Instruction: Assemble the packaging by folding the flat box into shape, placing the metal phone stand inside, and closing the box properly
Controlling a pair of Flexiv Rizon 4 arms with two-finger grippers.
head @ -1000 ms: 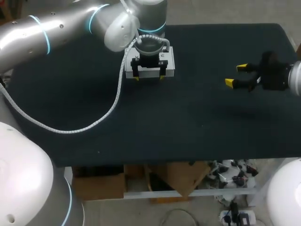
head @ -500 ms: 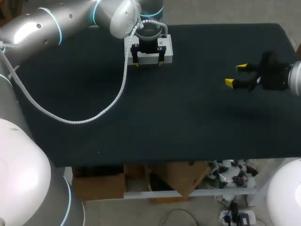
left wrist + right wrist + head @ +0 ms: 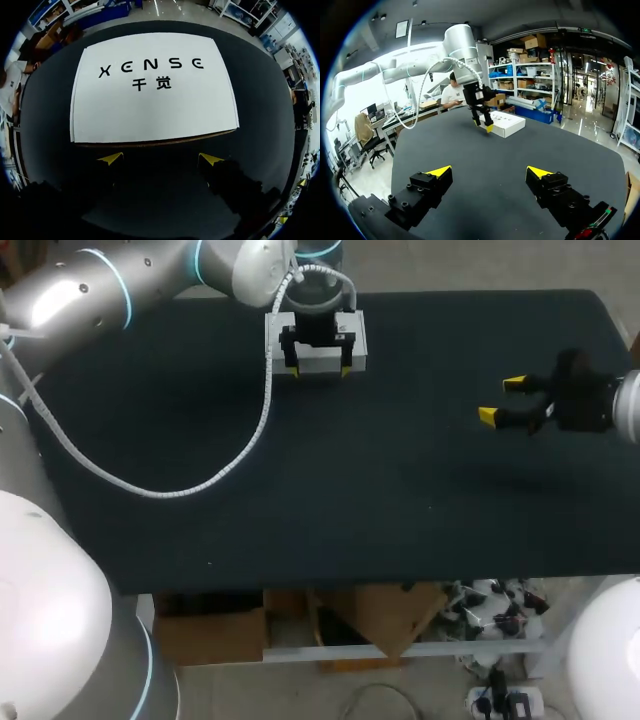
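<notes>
The dark cloth-covered counter (image 3: 400,510) fills most of the head view. The silver left arm with glowing cyan rings (image 3: 110,290) comes in from the far left corner and reaches to the counter's far edge, near the middle. A white spiral-wrapped cable (image 3: 200,485) hangs from its wrist and loops low over the left half of the counter. Only the end of the right arm (image 3: 628,405) shows, at the right edge, well apart from the left one.

A low, flat white cardboard box with black lettering on its top face (image 3: 152,90) lies at the far edge of the counter, directly under the left wrist. Its top face is level and its lid appears closed. From the right wrist view the box (image 3: 506,123) sits far ahead, across bare cloth.

The left tool (image 3: 160,159) points straight down, its yellow-tipped fingers spread wide and holding nothing. The tips stand at the box's near long edge, one toward each end of it. Whether they touch the cardboard cannot be told.

The right tool (image 3: 501,400) hovers above the right side of the counter. Its fingers are also spread, with only bare cloth between them.
</notes>
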